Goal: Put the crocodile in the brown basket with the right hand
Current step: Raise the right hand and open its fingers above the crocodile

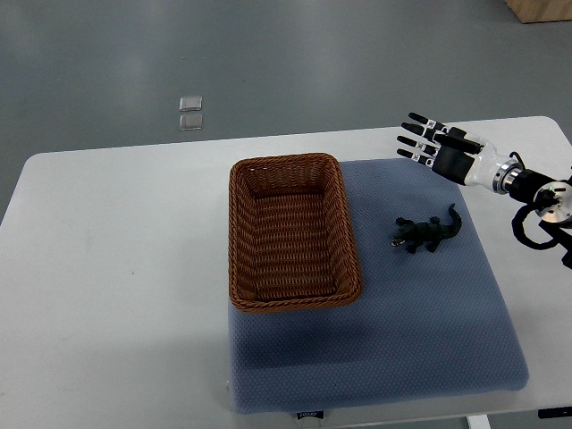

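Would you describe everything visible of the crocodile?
The crocodile is a small dark toy, plastic-looking, lying belly down on the blue mat, right of the basket. Its head points at the basket, its tail curves away. Only the mat touches it; the open right hand hovers apart.

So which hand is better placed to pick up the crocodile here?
Right. The right hand is open, fingers spread, just beyond the crocodile, which lies to the right of the brown basket. No left arm is in view.
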Motion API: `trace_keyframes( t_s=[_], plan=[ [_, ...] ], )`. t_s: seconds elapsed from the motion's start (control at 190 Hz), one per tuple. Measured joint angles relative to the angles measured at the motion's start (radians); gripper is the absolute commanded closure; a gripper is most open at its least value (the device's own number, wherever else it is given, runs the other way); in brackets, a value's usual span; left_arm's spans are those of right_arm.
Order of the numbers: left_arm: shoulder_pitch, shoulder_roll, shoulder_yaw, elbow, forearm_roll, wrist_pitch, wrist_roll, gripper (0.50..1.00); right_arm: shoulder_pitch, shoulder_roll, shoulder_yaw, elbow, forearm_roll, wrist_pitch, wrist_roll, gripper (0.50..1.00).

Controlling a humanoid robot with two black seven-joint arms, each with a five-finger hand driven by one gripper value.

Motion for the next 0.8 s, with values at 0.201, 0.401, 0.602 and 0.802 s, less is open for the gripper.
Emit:
trace_keyframes(
  t_s=[0.201, 0.401, 0.602, 0.802],
  plan=[
    [0.000, 0.000, -0.001, 0.001, 0.000, 0.004, 0.000, 0.500, 0.002, -0.004, -0.001, 0.000, -0.016, -0.001, -0.002, 0.564],
    [-0.001, 0.000, 0.002, 0.000, 0.000, 0.005, 0.000, 0.500, 0.006, -0.010, -0.012, -0.003, -0.028, -0.012, -0.004, 0.566],
    [-0.001, 0.000, 0.002, -0.001, 0.000, 0.005, 0.000, 0.500, 0.009, -0.017, -0.011, -0.003, -0.085, 0.022, -0.004, 0.568],
    [-0.002, 0.000, 0.002, -0.001, 0.000, 0.005, 0.000, 0.500, 0.035, -0.024, -0.005, -0.002, -0.194, 0.060, 0.000, 0.566]
  ],
)
